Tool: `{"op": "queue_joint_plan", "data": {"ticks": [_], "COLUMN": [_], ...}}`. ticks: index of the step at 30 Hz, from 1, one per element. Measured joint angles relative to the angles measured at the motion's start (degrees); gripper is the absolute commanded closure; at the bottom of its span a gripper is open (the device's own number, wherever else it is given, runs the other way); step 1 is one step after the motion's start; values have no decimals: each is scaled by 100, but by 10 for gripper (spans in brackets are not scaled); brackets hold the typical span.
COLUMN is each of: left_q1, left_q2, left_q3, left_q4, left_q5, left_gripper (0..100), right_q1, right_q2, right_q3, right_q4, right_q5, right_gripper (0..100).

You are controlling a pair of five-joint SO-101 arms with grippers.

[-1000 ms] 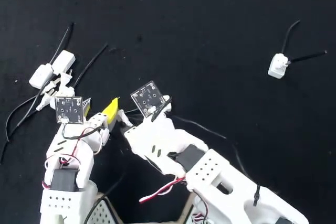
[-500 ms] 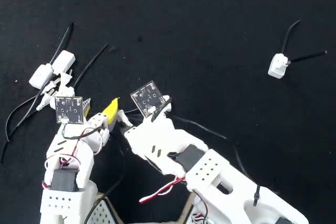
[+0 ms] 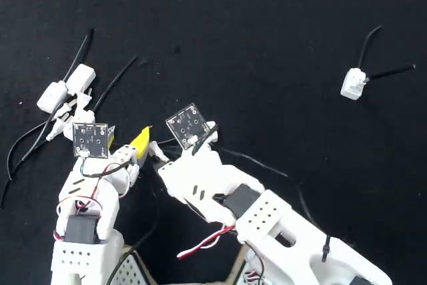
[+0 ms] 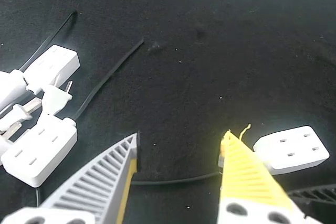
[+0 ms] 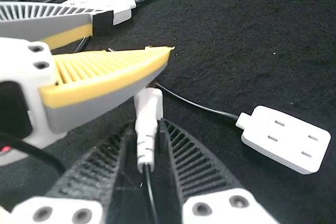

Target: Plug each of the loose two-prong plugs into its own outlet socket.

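My right gripper (image 5: 147,125) is shut on a white two-prong plug (image 5: 148,107) whose black cord runs back between its fingers. A white outlet socket (image 5: 286,137) lies on the black cloth just beyond and to one side of it. My left gripper (image 4: 181,137) is open, and its yellow finger (image 5: 105,77) sits right beside the held plug. A black cord (image 4: 173,181) crosses between the left fingers, with the same socket (image 4: 291,149) beside the yellow one. Two more sockets (image 4: 39,150) (image 4: 50,65) and a loose plug (image 4: 55,97) lie further left.
In the high view both arms crowd the front left, left gripper (image 3: 129,133) and right gripper (image 3: 159,155) almost touching. Sockets and plugs with cords are heaped at the left (image 3: 67,91). Another white socket (image 3: 351,85) with cords lies far right. Black cloth (image 3: 267,51) covers the table.
The left arm's wrist has kept still. The right arm has kept still with the plug in its grip.
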Motion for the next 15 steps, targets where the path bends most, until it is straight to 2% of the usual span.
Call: {"op": "queue_joint_plan", "data": {"ticks": [15], "left_q1": [0], "left_q2": [-9], "left_q3": [0], "left_q4": [220], "left_q5": [-123], "left_gripper": [747], "right_q1": [0], "right_q2": [0], "right_q3": [0], "right_q4": [9], "right_q5": [0], "right_gripper": [987]}}
